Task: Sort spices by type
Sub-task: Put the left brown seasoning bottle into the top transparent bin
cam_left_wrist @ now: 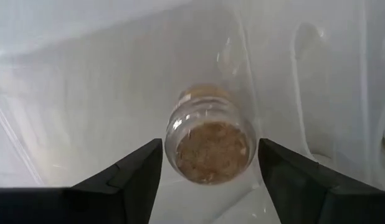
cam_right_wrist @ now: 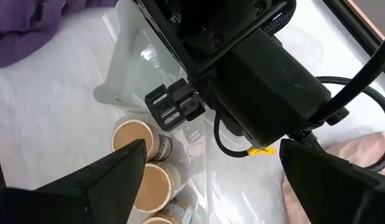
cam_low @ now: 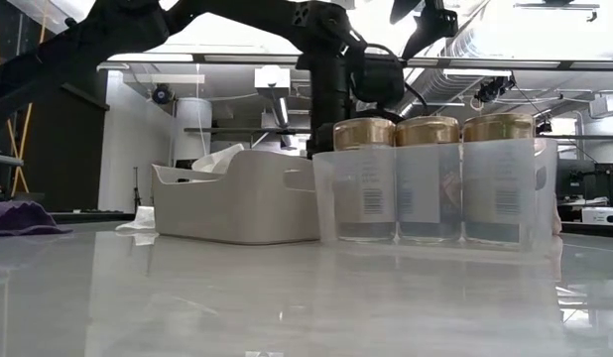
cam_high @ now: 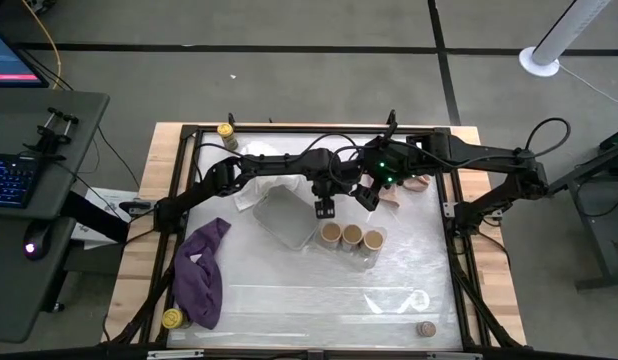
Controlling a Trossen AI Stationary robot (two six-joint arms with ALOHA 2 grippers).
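The left gripper (cam_high: 326, 207) hangs over the right edge of the grey plastic bin (cam_high: 279, 215), pointing down. Right under it is one tiny clear spice jar with brownish powder inside (cam_left_wrist: 211, 146). The jar sits between the two dark fingers (cam_left_wrist: 133, 177). The fingers are spread apart, with a thin gap on each side, so the jar looks let go and not squeezed. One round end of the jar faces up at the gripper. Its long way runs almost the same way the fingers point, a little tipped. I cannot tell which end is up, or if the pale floor under it is the grey bin. So the big thing for the next move is this: the jar is straight below the left gripper, and going straight up should clear it. Just beside it, three wider jars with tan tops (cam_high: 352, 236) stand in a row, touching, inside a clear plastic bin (cam_low: 326, 203). The right gripper (cam_high: 367, 195) waits close by, above the row, with its fingers wide and nothing in them. The other tiny brownish jar (cam_high: 425, 328) is well apart, at the front right corner, so I think the right arm is nearer to it. The two jars with yellow lids (cam_high: 226, 130) (cam_high: 171, 319) are far on the left arm's side.
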